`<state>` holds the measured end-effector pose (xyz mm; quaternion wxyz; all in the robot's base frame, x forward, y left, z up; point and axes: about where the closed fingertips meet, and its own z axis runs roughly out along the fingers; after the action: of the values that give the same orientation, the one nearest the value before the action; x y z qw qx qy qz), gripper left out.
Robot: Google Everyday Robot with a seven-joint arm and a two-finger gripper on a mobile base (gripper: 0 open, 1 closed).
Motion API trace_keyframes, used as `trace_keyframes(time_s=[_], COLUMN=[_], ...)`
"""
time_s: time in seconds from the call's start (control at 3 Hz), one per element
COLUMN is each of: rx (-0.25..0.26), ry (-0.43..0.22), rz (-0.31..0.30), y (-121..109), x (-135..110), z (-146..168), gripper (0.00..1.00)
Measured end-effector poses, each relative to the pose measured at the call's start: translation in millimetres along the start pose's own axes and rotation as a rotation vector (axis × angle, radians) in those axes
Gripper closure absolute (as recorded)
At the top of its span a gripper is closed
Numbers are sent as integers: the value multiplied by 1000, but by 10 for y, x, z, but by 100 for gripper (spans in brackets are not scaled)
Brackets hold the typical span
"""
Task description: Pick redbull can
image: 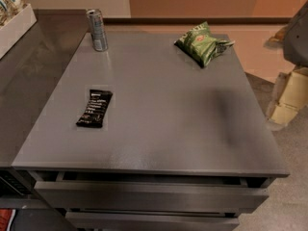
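A grey bench (159,129) with drawers (149,194) below its near edge is seen from above. The redbull can (97,30) stands upright at the far left corner, close to both the far edge and the left edge. The gripper (288,97), a pale shape, hangs off the bench beyond its right edge, well apart from the can. It is open, and it holds nothing that can be seen.

The main risk is probably tipping. The can is tall and slim, so a glancing touch on the way in could knock it over. From that corner it might roll off the far edge, or left onto the adjoining dark counter (29,81). Its smooth metal side may also slip in a grip that closes off-centre or too near the top.

The reach looks long, running from the right edge to the opposite corner. A green chip bag (202,43) lies near the far right corner, so a path hugging the far edge could brush it. The middle of the bench, and the stretch toward the near right corner, offers open room for a diagonal approach. A black snack bar (95,108) lies flat near the left edge, about halfway along and well apart from the can. A white bin (17,25) sits on the counter beyond the left edge, leaving plenty of room on that side.
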<state>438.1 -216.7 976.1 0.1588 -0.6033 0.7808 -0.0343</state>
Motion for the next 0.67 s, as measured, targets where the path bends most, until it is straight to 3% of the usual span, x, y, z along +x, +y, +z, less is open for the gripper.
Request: trace_keyframes(time_s=[0.67], rx=[3], ry=[-29], rz=[1], y=[-25], x=[-75], z=[20], gripper=[0])
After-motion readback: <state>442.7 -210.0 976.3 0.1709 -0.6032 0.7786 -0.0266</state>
